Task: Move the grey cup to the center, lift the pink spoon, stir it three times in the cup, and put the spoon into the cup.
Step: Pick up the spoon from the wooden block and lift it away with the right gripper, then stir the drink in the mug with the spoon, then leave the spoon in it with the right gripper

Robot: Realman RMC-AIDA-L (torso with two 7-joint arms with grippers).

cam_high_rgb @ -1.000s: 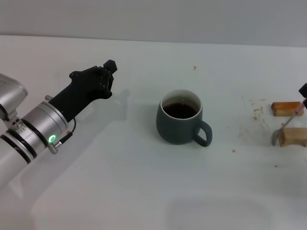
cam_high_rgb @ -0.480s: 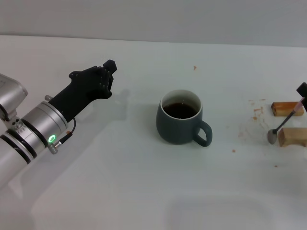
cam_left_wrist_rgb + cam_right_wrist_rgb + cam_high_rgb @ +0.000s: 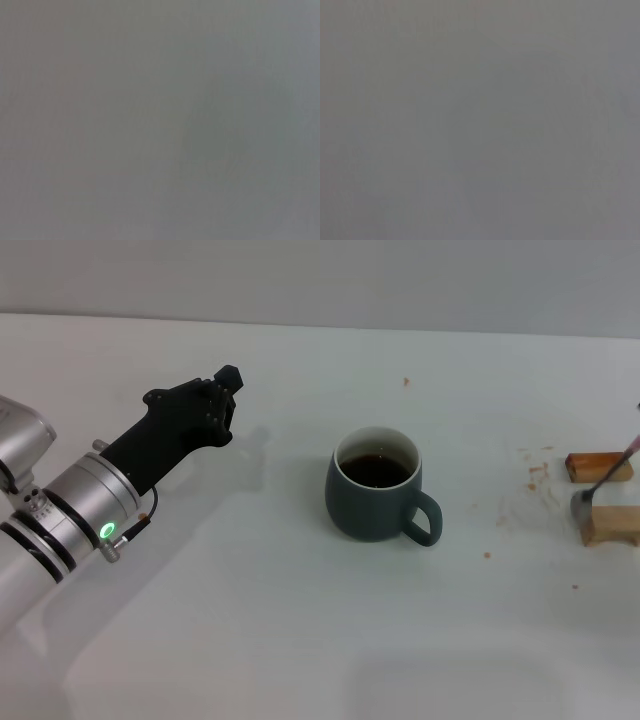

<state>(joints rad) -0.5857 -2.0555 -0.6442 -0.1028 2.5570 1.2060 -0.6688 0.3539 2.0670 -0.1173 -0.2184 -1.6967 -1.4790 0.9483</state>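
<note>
Grey cup [image 3: 378,485] upright near the table's [image 3: 300,640] middle, dark liquid inside, handle turned toward the right. Pink spoon [image 3: 606,476] tilted at the far right edge, bowl low between two wooden blocks [image 3: 598,466], handle running out of view, probably held there. Left gripper [image 3: 222,390] hovering well left of the cup, holding nothing; fingers shut. Right gripper outside the head view; wrist views plain grey.
</note>
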